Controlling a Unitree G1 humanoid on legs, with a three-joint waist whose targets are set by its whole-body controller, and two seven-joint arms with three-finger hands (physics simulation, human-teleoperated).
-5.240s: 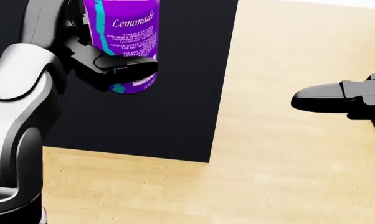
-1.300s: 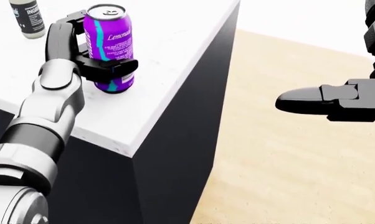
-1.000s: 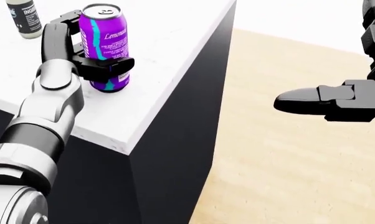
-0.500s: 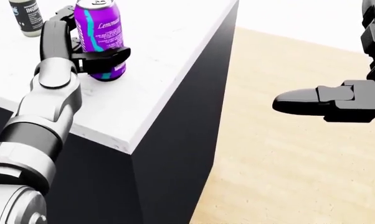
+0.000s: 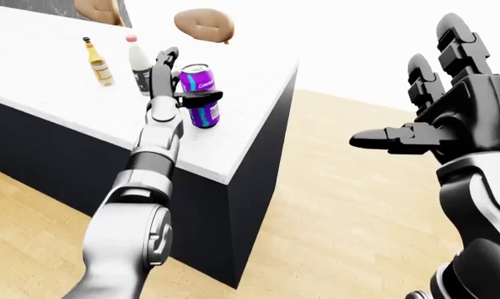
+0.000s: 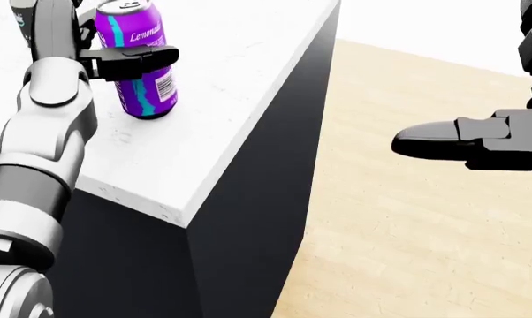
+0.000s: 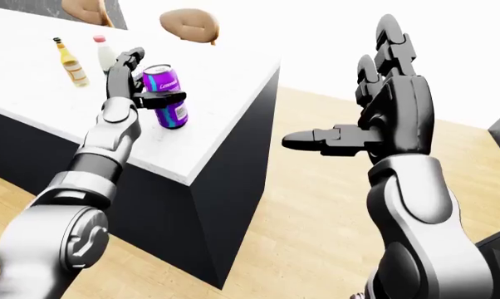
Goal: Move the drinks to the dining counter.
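Your left hand grasps the purple can standing on the white tabletop.

The can reads "Lemonade" in white script, with a teal stripe and a barcode; its long axis is upright, top up, near the tabletop's right edge. Your fingers wrap round its upper part. Your right hand hangs spread open over the wooden floor. Two bottles stand farther left; their labels are unreadable.

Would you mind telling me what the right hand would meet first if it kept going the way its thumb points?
Probably nothing: the right hand is open over bare floor, thumb aimed toward the counter edge, which looks farther off; depth is unclear.
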